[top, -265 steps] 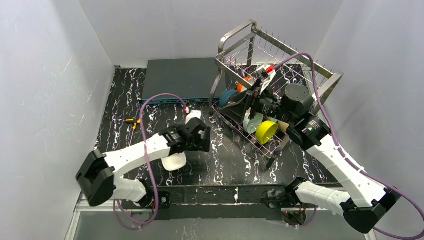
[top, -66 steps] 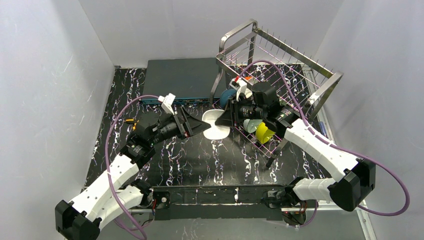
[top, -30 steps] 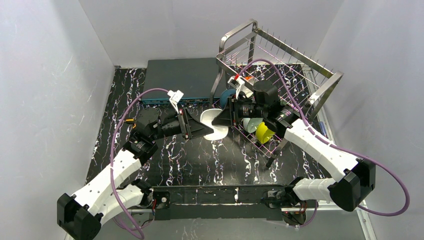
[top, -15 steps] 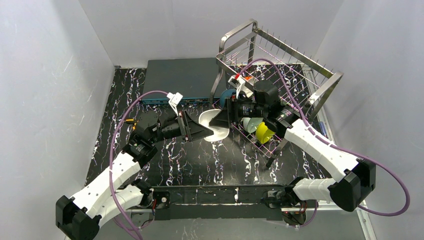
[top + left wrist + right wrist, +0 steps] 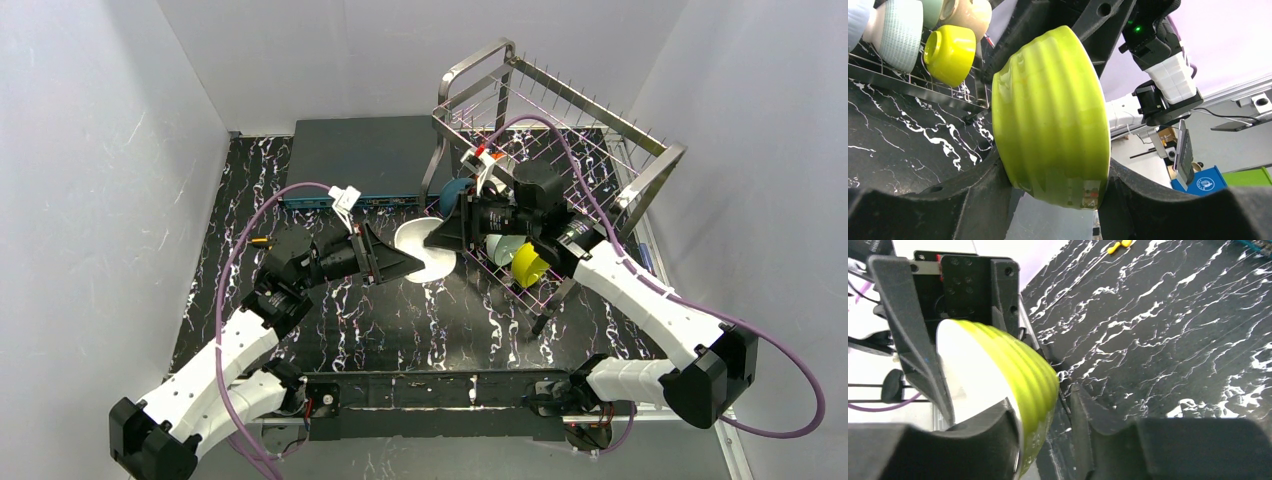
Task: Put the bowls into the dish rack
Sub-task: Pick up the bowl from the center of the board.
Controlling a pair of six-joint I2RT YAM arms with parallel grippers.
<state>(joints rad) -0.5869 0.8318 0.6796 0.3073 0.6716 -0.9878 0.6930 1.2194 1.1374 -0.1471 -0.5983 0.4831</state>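
Yellow-green ribbed bowl (image 5: 428,252), white inside, one of the bowls to be loaded. Location: in the air above the black marbled table (image 5: 400,320), between the two arms, just beside the near-left corner of the dish rack (image 5: 590,100). It touches neither table nor rack.

Left gripper (image 5: 1053,165): half open, clamped over the bowl's rim, with one finger on the white inside and one on the green outside. The bowl is roughly upright, and its rim is offered towards the other arm.

Right gripper (image 5: 1043,400): reaches out from the rack side, fingers astride the rim, one inside the white hollow and one outside the green wall. A sliver of dark shows at the outer finger, so I cannot tell whether it is gripping yet.

Purpose of arrangement, as judged: a handover. The left arm appears to stand too far from the rack, so the bowl passes to the arm beside it.

Rack contents on the lower tier: yellow bowl (image 5: 950,52), pale green ribbed bowl (image 5: 898,30), tan bowl (image 5: 968,15), dark blue bowl (image 5: 455,190). All are tipped on edge between the prongs, probably to drain and to save room.

Risk: the bowl could drop if the left lets go before the right has closed firmly.
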